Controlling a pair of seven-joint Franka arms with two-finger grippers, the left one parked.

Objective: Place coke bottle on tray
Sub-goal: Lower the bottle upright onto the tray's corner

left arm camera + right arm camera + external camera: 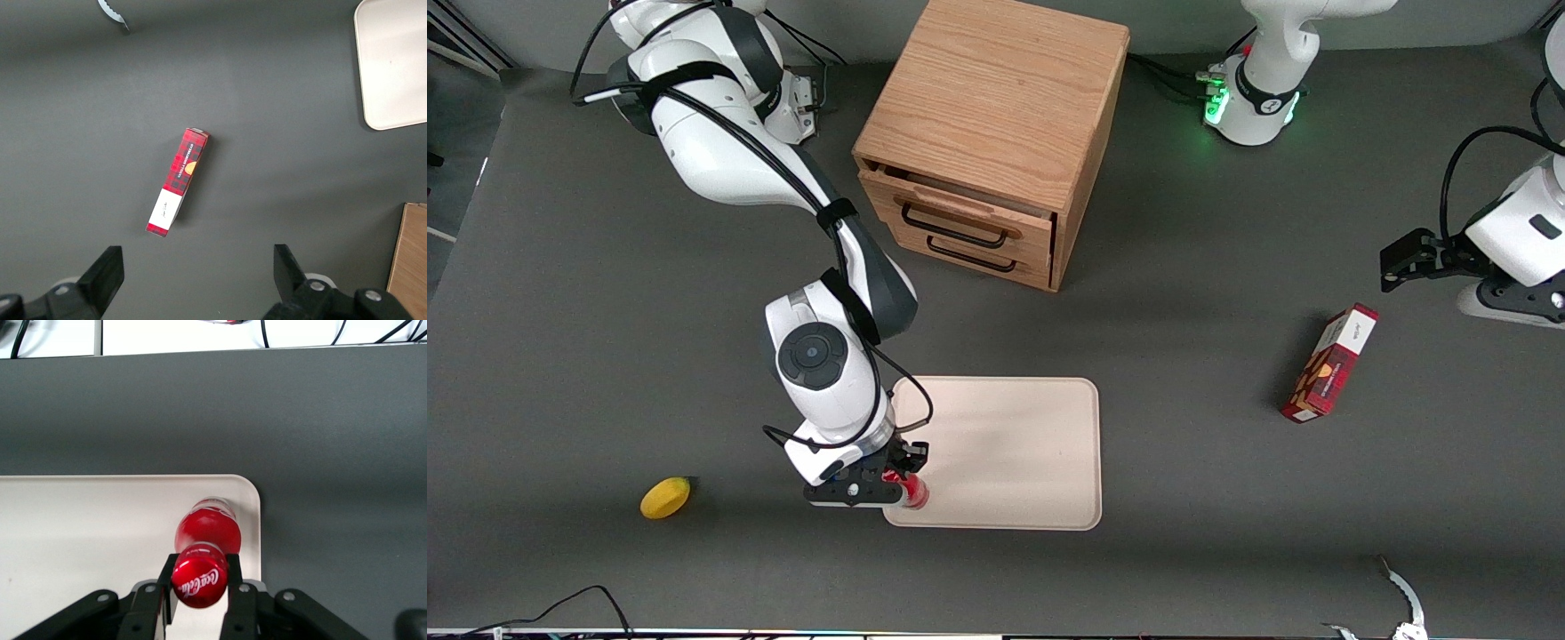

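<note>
The coke bottle, glossy red with a red cap bearing white lettering, stands upright over the corner of the tray nearest the front camera at the working arm's end. My right gripper is shut on the bottle's cap and neck, a finger on each side. In the front view the gripper and bottle sit at that corner of the pale cream-pink tray. I cannot tell whether the bottle's base touches the tray.
A wooden drawer cabinet stands farther from the front camera than the tray, its top drawer slightly open. A yellow lemon lies toward the working arm's end. A red-and-white carton lies toward the parked arm's end, also in the left wrist view.
</note>
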